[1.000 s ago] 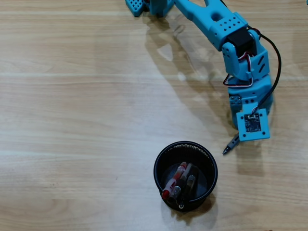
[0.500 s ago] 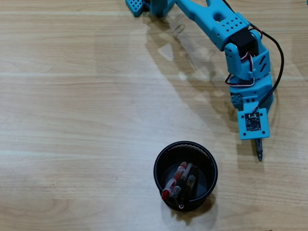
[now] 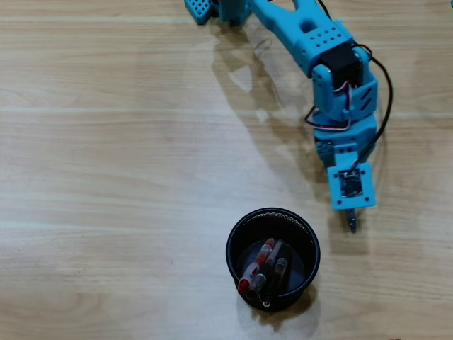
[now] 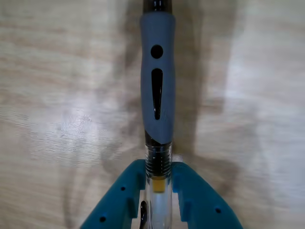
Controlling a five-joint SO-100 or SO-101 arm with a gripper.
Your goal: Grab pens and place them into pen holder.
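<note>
gripper [image 4: 157,200] clenched on grey-grip pen [image 4: 157,90] | pen roughly level over desk [image 3: 106,177] | pen holder [image 3: 273,256] down-left of gripper in overhead view, near, three pens inside

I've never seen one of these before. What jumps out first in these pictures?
The bright blue arm reaching down from the top of the overhead view, above the pale wooden table. Its pincer grips a clear pen with a grey rubber section. Lower down stands a black mesh cup holding more pens.
</note>
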